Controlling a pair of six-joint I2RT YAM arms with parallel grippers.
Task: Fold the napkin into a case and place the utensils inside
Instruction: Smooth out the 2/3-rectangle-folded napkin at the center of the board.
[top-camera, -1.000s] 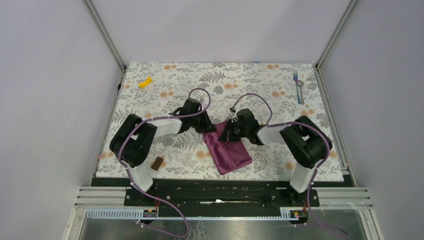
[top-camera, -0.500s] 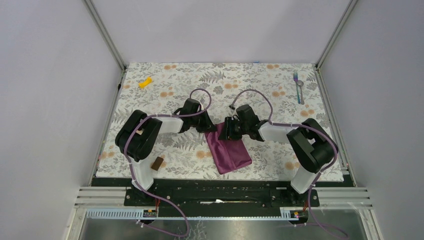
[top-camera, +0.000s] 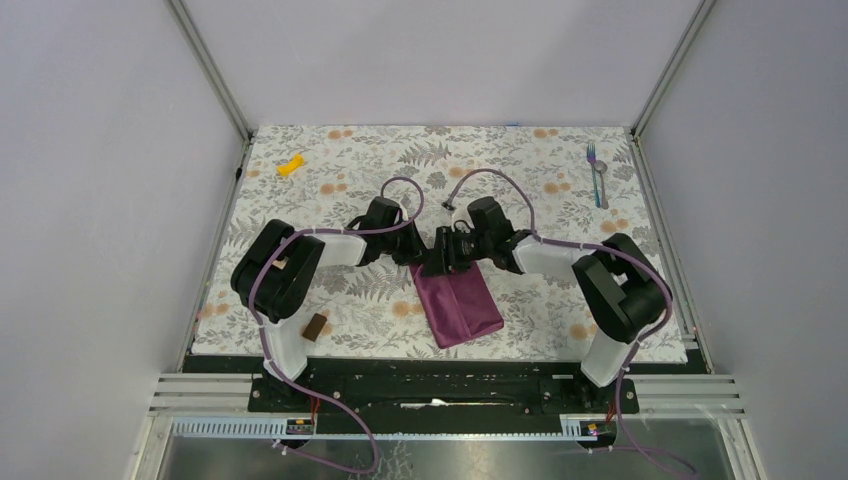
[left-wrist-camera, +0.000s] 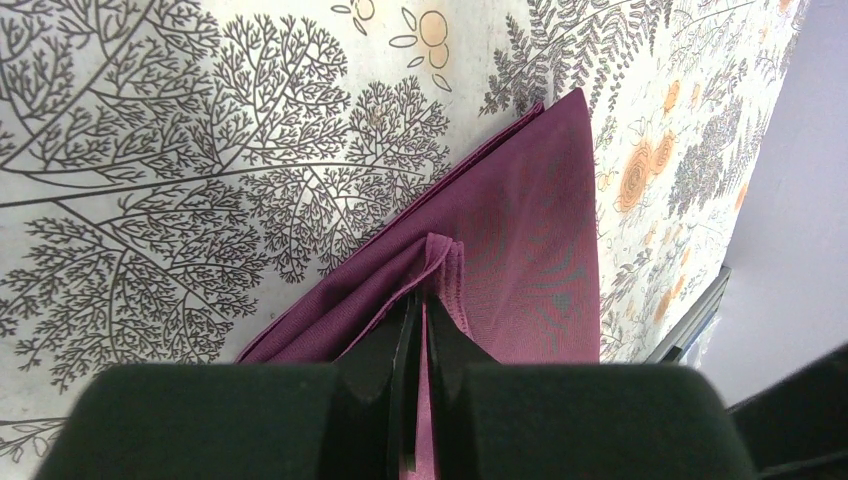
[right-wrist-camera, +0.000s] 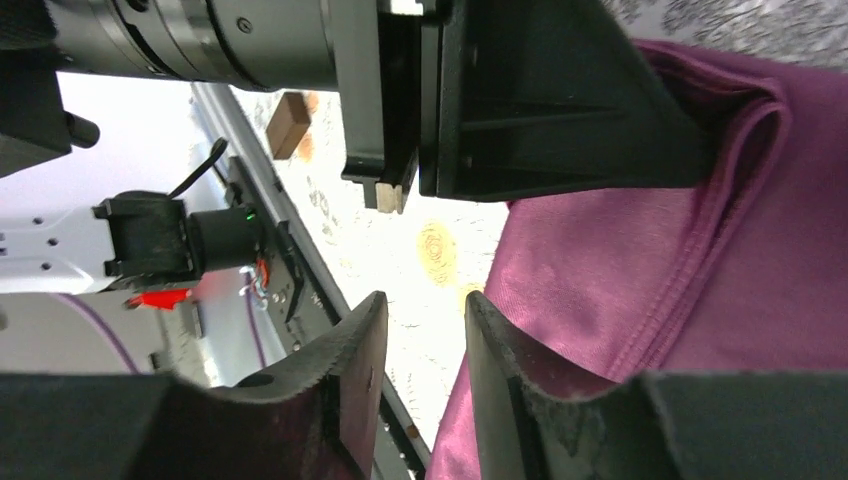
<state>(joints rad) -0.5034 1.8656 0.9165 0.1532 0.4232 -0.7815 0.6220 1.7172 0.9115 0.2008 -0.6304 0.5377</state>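
Note:
The plum-magenta napkin (top-camera: 460, 305) lies folded into a rectangle in the middle of the table. My left gripper (top-camera: 418, 258) is shut on the layered corner at its far left end, and the left wrist view shows the cloth (left-wrist-camera: 520, 250) pinched and puckered between the closed fingers of that gripper (left-wrist-camera: 422, 295). My right gripper (top-camera: 437, 262) is open right beside the left one, over the same corner. In the right wrist view its gap (right-wrist-camera: 425, 310) shows table and the napkin's edge, with the napkin (right-wrist-camera: 700, 260) to its right. The fork and spoon (top-camera: 597, 175) lie at the far right.
A small yellow piece (top-camera: 290, 165) lies at the far left. A brown block (top-camera: 315, 326) sits near the front left edge and also shows in the right wrist view (right-wrist-camera: 289, 124). The left gripper's body (right-wrist-camera: 540, 100) is very close in front of the right gripper.
My right gripper has risen and is still right beside the left gripper. The left gripper has kept its hold on the corner.

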